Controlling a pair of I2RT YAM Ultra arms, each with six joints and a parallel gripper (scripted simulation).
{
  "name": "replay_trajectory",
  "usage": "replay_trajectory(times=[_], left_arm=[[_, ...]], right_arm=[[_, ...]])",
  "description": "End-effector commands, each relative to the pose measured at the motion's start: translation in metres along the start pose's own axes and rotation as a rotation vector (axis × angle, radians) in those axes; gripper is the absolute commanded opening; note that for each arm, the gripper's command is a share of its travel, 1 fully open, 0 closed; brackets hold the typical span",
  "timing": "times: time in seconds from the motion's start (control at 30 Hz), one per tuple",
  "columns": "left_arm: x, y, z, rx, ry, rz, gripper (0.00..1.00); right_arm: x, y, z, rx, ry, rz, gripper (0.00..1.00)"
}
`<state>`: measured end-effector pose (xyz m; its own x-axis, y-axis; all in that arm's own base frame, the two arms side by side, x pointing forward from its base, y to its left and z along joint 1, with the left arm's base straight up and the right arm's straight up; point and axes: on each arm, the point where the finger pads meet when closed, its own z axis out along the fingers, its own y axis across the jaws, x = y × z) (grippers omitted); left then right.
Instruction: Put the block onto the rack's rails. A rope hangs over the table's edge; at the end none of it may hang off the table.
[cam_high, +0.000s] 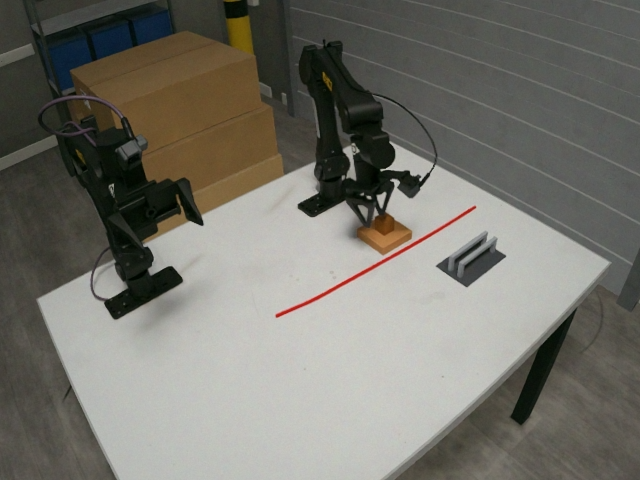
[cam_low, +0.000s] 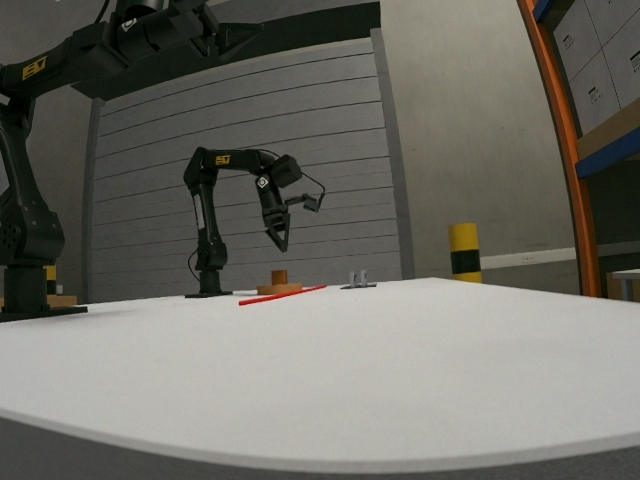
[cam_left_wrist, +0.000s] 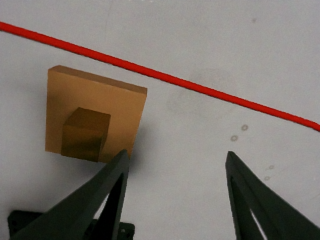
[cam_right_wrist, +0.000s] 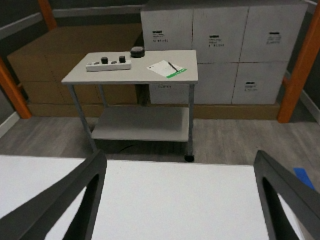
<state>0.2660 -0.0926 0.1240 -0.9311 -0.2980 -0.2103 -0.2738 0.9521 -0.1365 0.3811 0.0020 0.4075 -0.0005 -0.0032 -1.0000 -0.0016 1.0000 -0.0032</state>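
The orange block (cam_high: 385, 241) (cam_low: 279, 290) (cam_left_wrist: 122, 105), a flat square base with a small cube on top, rests on the table. The red rope (cam_high: 330, 290) (cam_low: 258, 299) (cam_left_wrist: 165, 76) lies nearly straight, wholly on the table, passing close beside the block. The rack (cam_high: 467, 279) (cam_low: 363, 277), two grey rails on a dark plate, stands bare across the rope from the block. My left gripper (cam_high: 374, 219) (cam_low: 283, 250) (cam_left_wrist: 175, 156) is partly open and empty, above the table near the block. My right gripper (cam_right_wrist: 177, 156) is wide open and empty, raised far from the block.
The white table (cam_high: 310, 392) (cam_low: 320, 372) has its edge near the rack's far side. Stacked cardboard boxes (cam_high: 180, 103) stand behind the table. A small trolley (cam_right_wrist: 140, 75) stands beyond the edge in the right wrist view.
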Motion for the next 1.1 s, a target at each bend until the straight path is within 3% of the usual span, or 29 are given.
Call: replay_trajectory(times=[0.0, 0.37, 0.8, 1.07], left_arm=[[-0.004, 0.013, -0.005, 0.033, -0.060, 0.107, 0.70], [0.013, 0.065, 0.007, 0.001, -0.130, 0.300, 0.70], [0.030, 0.092, 0.017, -0.024, -0.153, 0.371, 0.70], [0.023, 0.090, 0.008, -0.019, -0.179, 0.349, 0.70]], right_arm=[[-0.008, 0.002, -0.007, -0.011, -0.019, -0.010, 1.00], [-0.008, 0.002, -0.007, -0.011, -0.019, -0.010, 1.00], [-0.008, 0.002, -0.007, -0.011, -0.019, -0.010, 1.00], [-0.008, 0.002, -0.007, -0.011, -0.019, -0.010, 1.00]])
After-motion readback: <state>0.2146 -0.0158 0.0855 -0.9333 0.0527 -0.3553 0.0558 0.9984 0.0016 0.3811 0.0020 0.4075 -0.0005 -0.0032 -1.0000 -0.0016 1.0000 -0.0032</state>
